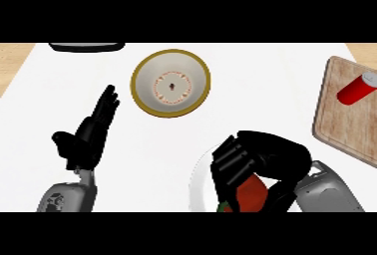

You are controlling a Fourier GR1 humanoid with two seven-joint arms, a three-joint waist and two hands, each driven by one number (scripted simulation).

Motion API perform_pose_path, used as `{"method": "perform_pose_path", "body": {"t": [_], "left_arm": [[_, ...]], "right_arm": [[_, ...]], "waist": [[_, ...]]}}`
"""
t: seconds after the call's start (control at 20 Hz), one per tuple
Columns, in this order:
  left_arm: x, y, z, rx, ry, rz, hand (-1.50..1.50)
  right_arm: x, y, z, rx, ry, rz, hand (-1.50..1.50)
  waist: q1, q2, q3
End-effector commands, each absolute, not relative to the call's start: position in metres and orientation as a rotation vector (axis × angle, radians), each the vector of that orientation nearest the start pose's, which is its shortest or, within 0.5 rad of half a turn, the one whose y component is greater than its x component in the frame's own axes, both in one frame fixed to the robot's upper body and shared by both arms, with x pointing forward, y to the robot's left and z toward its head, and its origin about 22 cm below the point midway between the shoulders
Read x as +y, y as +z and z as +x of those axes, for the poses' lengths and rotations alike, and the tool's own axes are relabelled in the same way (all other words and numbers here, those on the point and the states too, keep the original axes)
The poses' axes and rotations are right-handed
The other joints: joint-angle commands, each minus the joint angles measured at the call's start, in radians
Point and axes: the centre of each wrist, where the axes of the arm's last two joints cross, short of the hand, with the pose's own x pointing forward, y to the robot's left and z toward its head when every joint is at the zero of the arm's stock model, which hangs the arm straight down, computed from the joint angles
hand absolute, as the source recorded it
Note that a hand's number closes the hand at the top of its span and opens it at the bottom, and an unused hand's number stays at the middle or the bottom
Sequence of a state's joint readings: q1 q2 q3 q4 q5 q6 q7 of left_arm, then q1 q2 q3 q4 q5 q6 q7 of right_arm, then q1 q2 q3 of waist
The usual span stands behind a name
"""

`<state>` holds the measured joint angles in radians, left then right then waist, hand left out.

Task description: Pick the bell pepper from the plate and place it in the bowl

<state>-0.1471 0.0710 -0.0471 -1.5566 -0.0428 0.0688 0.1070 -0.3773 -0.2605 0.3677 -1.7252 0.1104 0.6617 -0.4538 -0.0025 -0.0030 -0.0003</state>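
Near the tabletop's front edge, the right hand (254, 167) curls round the bell pepper (250, 195), likely light, smooth-skinned, best gripped across its body.

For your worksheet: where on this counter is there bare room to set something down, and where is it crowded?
Free: the white counter between the bowl and the cutting board. Crowded: bottom edge, where the right hand curls over the bell pepper on the plate.
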Motion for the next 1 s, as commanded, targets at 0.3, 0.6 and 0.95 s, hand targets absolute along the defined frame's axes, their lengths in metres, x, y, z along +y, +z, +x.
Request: {"method": "perform_pose_path", "body": {"t": [0.3, 0.6, 0.95], "left_arm": [[0.232, 0.036, 0.276, -1.599, -0.134, 0.086, 0.0], [0.21, 0.036, 0.268, -1.598, -0.116, 0.066, 0.0], [0.224, 0.032, 0.274, -1.597, -0.111, 0.072, 0.0]], "right_arm": [[-0.134, 0.214, 0.282, -2.08, 1.33, 0.723, 1.5], [-0.12, 0.251, 0.297, -2.134, 1.257, 0.589, 1.5], [-0.065, 0.259, 0.33, -2.138, 1.317, 0.37, 1.5]], "waist": [[0.005, 0.001, 0.0], [0.007, 0.002, 0.0], [0.021, 0.007, 0.0]]}}
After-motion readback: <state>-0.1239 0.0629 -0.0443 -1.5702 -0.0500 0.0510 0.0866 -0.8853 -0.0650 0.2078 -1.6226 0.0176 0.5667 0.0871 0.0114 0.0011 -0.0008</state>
